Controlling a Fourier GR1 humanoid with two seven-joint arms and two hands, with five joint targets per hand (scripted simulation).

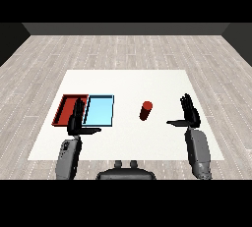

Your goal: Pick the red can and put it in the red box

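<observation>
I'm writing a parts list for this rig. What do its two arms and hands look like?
Both forearms are grey, rounded and slightly tapered, the left one with a darker patch near the wrist. The left hand and the right hand are black, each with slim fingers and a thumb. No cables or sleeves show.

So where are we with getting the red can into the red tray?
Nothing looks done yet. The red can stands upright on the table, right of the light blue tray, untouched. The right hand is open beside it with a gap between; the left hand is open by the red tray. Grasping, carrying and placing all remain.
</observation>
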